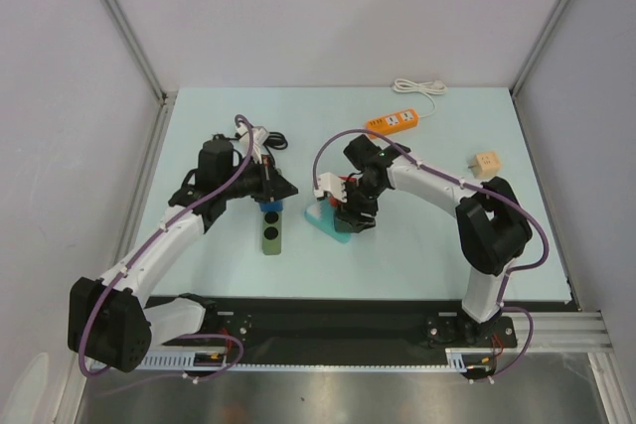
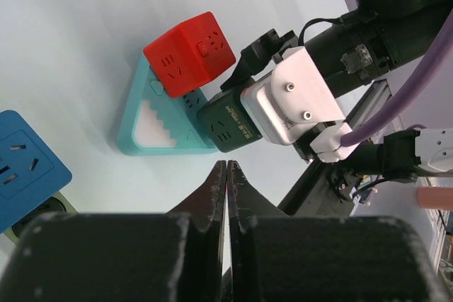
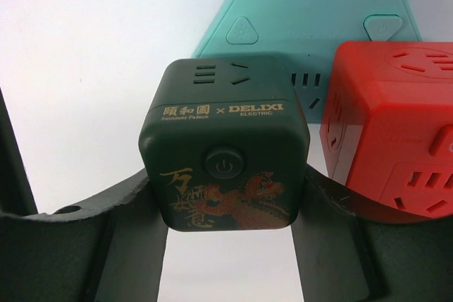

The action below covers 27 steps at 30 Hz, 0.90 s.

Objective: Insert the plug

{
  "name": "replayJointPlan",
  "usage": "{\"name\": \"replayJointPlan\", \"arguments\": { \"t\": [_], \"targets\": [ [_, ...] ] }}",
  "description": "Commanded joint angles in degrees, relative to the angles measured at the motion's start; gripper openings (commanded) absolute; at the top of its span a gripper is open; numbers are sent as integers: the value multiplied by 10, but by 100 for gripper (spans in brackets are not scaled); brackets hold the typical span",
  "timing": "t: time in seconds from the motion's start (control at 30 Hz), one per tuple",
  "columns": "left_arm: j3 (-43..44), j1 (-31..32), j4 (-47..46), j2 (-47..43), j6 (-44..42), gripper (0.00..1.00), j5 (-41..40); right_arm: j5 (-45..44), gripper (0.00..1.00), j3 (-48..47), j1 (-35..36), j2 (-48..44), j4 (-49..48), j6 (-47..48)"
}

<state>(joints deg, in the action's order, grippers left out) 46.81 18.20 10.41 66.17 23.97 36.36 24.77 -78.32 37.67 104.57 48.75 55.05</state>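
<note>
A thin black cord [image 1: 277, 142] lies looped on the table behind my left arm; the plug itself I can't make out. My left gripper [image 2: 227, 167] is shut with nothing between its fingers, hovering near a blue socket cube [image 2: 28, 167]. My right gripper [image 3: 226, 199] is shut on a dark green socket cube [image 3: 225, 167] with a gold dragon print. That cube sits against the edge of a teal triangular socket base [image 3: 318, 5], beside a red socket cube [image 3: 396, 125]. The left wrist view shows the same green cube [image 2: 230, 129] and red cube [image 2: 190, 52].
An orange power strip [image 1: 394, 123] with a white cord [image 1: 419, 86] lies at the back of the table. A small beige-orange socket cube sits at the right. A dark olive socket strip [image 1: 270, 237] lies under the blue cube [image 1: 269, 215].
</note>
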Motion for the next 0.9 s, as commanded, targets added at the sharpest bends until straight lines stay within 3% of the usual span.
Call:
{"name": "replayJointPlan", "arguments": {
  "t": [0.0,0.3,0.73,0.8,0.87],
  "targets": [
    [-3,-5,-15,-9,1,5,6,-45,0,14,25,24,-30,-49],
    [-6,-5,-13,-12,1,5,-1,-96,0,-35,57,93,19,-109],
    [-1,-16,24,-18,3,11,-67,-140,0,-42,71,95,-17,-148],
    [-1,-16,26,-13,6,13,-67,-145,8,-41,71,77,-35,-150],
    [-2,-17,27,-12,6,17,-66,-143,27,-46,71,69,-44,-150]
  ]
}}
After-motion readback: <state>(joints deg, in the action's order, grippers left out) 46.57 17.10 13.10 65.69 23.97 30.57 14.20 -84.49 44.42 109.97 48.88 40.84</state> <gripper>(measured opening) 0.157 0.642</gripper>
